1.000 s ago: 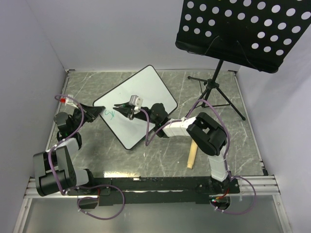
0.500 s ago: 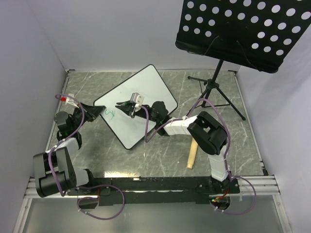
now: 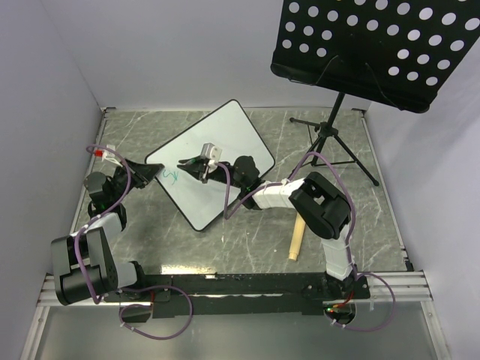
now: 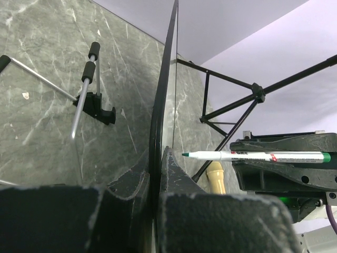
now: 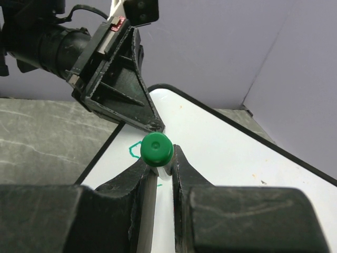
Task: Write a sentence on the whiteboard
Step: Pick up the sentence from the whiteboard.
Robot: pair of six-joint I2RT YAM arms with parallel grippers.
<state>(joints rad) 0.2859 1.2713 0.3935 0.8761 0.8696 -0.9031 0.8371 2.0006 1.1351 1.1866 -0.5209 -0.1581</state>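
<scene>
whiteboard (image 3: 229, 135): smooth glossy white, thin black frame | table (image 3: 360, 217): grey marbled, faint sheen | music stand (image 3: 345, 75): matt black, probably metal | marker (image 4: 263, 156): smooth plastic

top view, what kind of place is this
Probably a robot lab test cell: plain white walls box in a marble-patterned table, two arms are bolted to a rail at its near edge, and a whiteboard and music stand sit as props.
</scene>
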